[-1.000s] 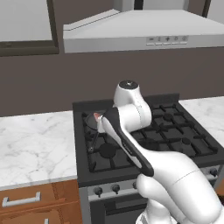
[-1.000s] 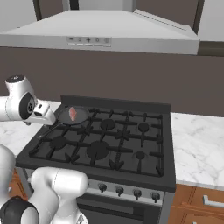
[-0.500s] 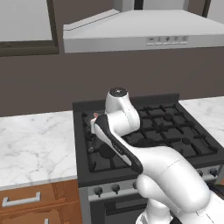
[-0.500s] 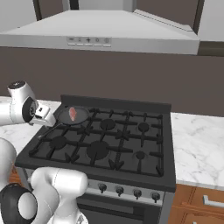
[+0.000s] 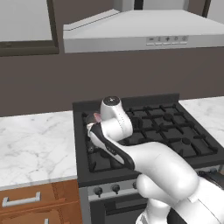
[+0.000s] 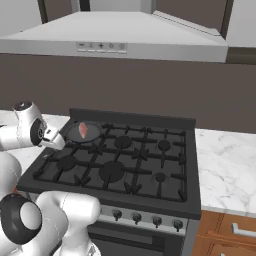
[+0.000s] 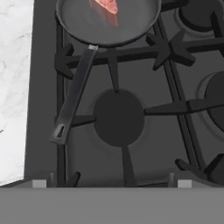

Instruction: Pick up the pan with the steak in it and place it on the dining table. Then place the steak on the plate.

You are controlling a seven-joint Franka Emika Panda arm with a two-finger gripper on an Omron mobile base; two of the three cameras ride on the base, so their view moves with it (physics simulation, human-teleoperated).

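The dark pan [image 6: 84, 133] sits on the stove's back-left burner with the pinkish-red steak [image 6: 83, 130] lying in it. In the hand view the pan [image 7: 109, 24] is at the top with the steak [image 7: 107, 6] inside. Its long black handle [image 7: 73, 96] runs down toward the front-left burner [image 7: 118, 117]. My gripper [image 7: 111, 183] hovers open above that front-left burner, to the right of the handle's end, holding nothing. From the right base view the gripper [image 6: 56, 143] hangs just front-left of the pan. The dining table and the plate are out of view.
The black gas stove [image 6: 125, 165] has raised grates over several burners, with knobs along its front. A steel hood [image 6: 125, 42] hangs above it. Marble counters [image 5: 35, 144] [image 6: 225, 165] flank the stove over wooden drawers [image 5: 35, 201]. My own arm hides much of the stove's left side in the left base view.
The hand has swung left and a little lower, toward the stove's front-left corner. The jaws have stayed wide. Pan and steak have not moved.
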